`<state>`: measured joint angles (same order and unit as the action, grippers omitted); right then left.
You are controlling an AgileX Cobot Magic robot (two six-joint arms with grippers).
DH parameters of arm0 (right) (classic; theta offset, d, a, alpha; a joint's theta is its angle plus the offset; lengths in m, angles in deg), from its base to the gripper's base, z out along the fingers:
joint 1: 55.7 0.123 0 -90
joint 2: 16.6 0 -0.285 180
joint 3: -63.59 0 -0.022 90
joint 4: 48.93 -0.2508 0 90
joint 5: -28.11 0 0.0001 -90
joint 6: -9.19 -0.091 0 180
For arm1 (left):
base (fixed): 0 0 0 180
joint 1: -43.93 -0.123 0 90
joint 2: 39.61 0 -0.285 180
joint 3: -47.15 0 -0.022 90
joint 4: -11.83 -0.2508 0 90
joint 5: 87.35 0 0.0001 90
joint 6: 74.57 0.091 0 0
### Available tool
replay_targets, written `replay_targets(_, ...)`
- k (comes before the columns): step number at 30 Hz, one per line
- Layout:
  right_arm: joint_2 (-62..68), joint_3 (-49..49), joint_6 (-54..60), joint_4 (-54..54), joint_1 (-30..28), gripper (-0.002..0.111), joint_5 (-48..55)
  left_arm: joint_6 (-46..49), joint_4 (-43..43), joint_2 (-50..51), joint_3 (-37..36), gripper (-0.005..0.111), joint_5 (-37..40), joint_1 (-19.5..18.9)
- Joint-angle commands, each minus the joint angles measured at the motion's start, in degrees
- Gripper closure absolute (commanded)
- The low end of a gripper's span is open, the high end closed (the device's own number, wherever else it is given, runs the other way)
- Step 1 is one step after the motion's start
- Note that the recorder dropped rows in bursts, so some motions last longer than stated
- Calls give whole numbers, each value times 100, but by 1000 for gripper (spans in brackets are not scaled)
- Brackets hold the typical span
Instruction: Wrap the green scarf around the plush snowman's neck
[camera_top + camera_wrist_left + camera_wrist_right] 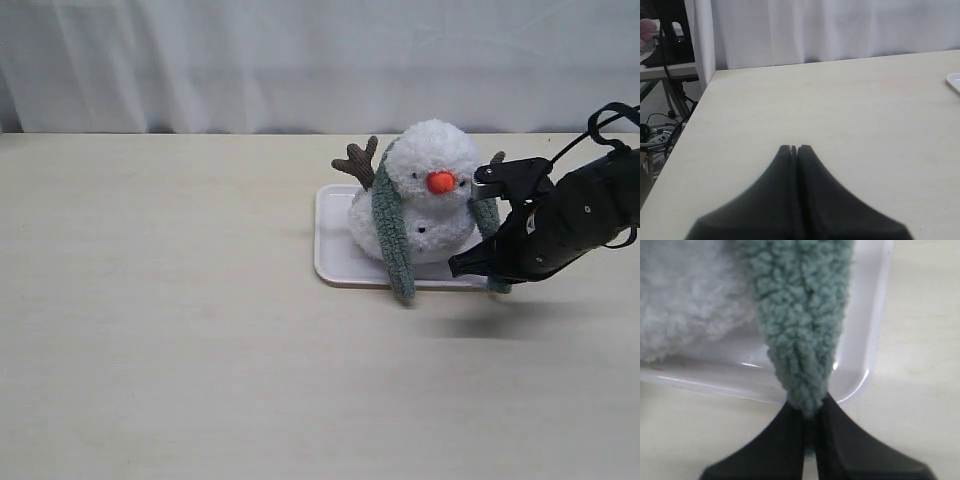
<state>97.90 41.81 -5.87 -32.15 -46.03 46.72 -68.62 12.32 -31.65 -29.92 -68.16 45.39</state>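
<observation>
The plush snowman (425, 190) sits on a white tray (335, 262), its orange nose facing the camera. The green scarf (392, 235) is draped behind its neck, with one end hanging down the front on the left side to the tray's front edge. The other end (800, 330) hangs on the right side, and my right gripper (810, 412) is shut on its tip, just off the tray's front right corner (497, 282). The snowman's white body (685, 300) lies beside that end. My left gripper (794, 148) is shut on nothing, above bare table far from the snowman.
A brown twig arm (358, 160) sticks out behind the snowman on the left. White curtain (300, 60) backs the table. The left wrist view shows the table's edge, with cables and a stand (665, 100) beyond it, and a sliver of the tray (955, 82).
</observation>
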Motion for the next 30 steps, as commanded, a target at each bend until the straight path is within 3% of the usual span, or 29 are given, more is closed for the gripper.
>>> replay_targets(1, -253, -21, 436, -510, -17, 104, 154, 2, 13, -18, -15, 107, -67, -8)
replay_targets(16, -650, -21, 4673, -5163, -17, 104, 1457, 2, 13, -18, -15, 107, -67, -8)
replay_targets(30, -41, -21, 4848, -5534, -17, 104, 878, 2, 13, -18, -15, 107, -67, -8)
